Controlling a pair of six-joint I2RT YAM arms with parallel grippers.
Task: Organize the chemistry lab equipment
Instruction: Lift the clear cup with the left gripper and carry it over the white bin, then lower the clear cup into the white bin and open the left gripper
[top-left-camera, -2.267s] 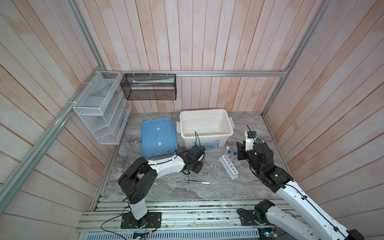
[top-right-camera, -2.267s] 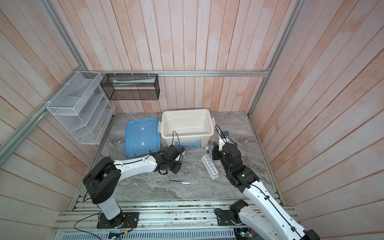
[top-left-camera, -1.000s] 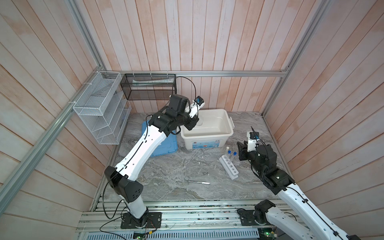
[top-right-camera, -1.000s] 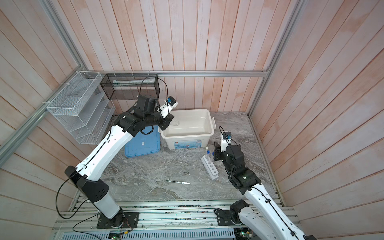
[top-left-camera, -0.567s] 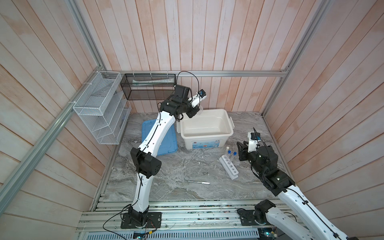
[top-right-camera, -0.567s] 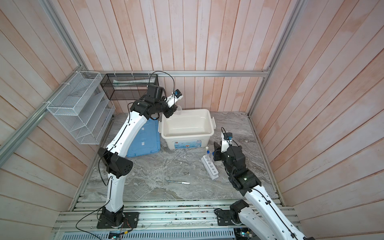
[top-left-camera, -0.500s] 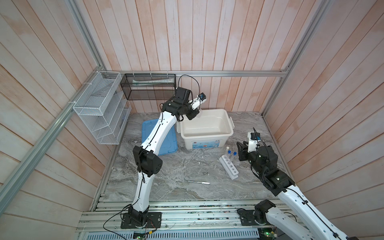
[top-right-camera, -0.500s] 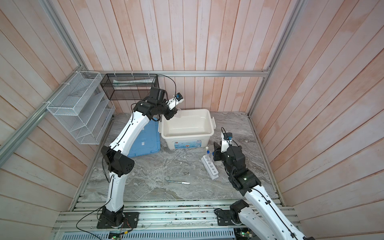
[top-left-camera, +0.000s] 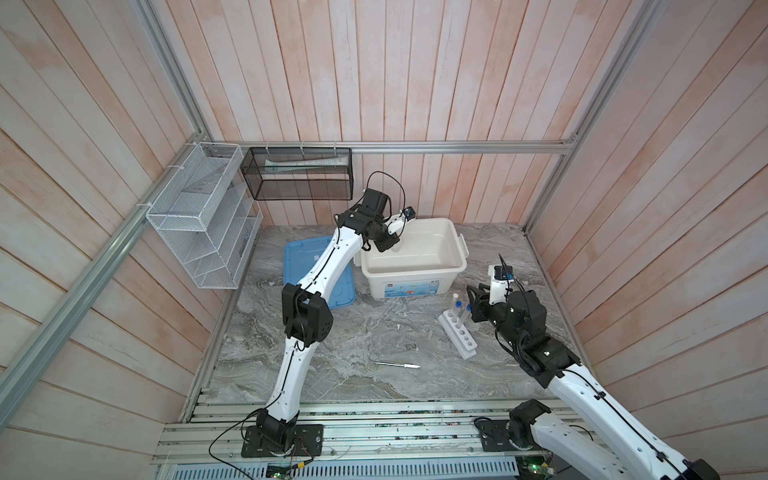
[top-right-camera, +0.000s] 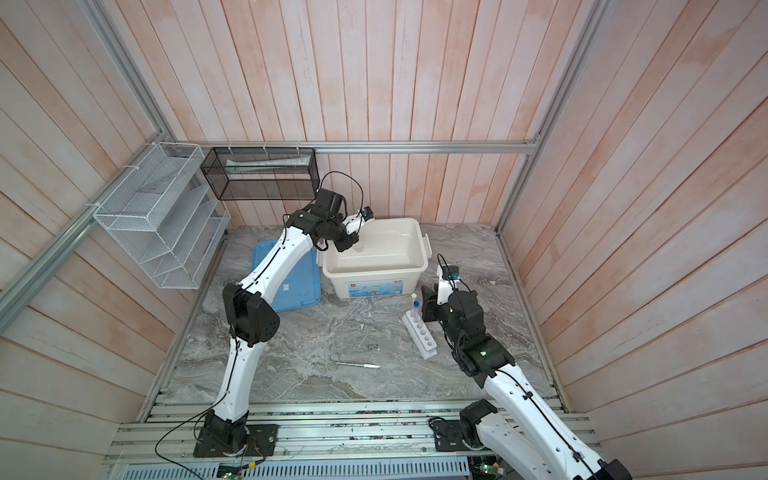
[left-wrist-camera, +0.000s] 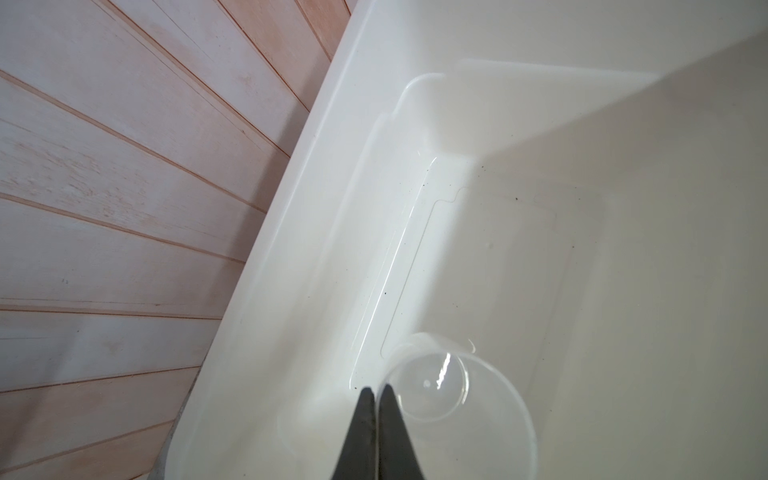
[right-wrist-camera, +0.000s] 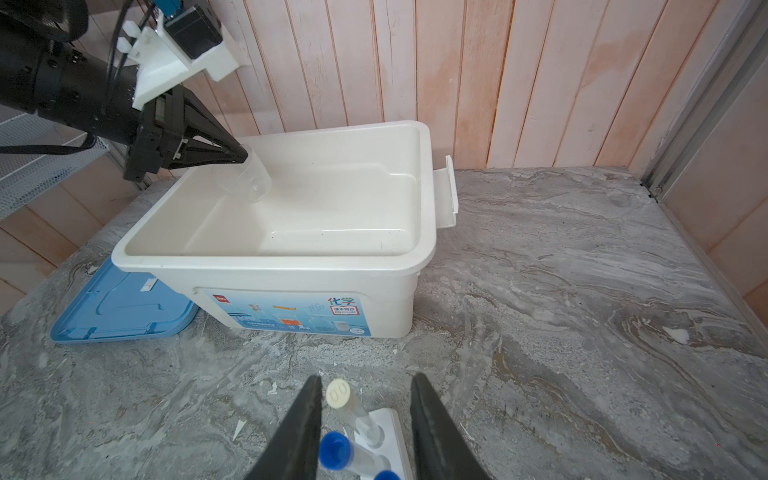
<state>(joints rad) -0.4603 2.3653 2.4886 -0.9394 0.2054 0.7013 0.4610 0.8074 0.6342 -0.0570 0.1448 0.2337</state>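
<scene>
Steel scissors (top-left-camera: 372, 360) lie near on the surface (top-left-camera: 332, 332). At right, the right tool (right-wrist-camera: 366, 378) stands open by the tubes (right-wrist-camera: 337, 394) in the white rack (top-left-camera: 457, 336). Far back, the left tool (left-wrist-camera: 376, 388) pinches a clear cup (left-wrist-camera: 457, 415) by its rim over the white bin (right-wrist-camera: 270, 266). Lowering and releasing it probably comes next.

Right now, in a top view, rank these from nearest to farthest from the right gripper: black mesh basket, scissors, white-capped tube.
1. White-capped tube: in the rack, beside the right gripper.
2. Scissors: flat on the table, front middle.
3. Black mesh basket: hung high at the back, left.
</scene>
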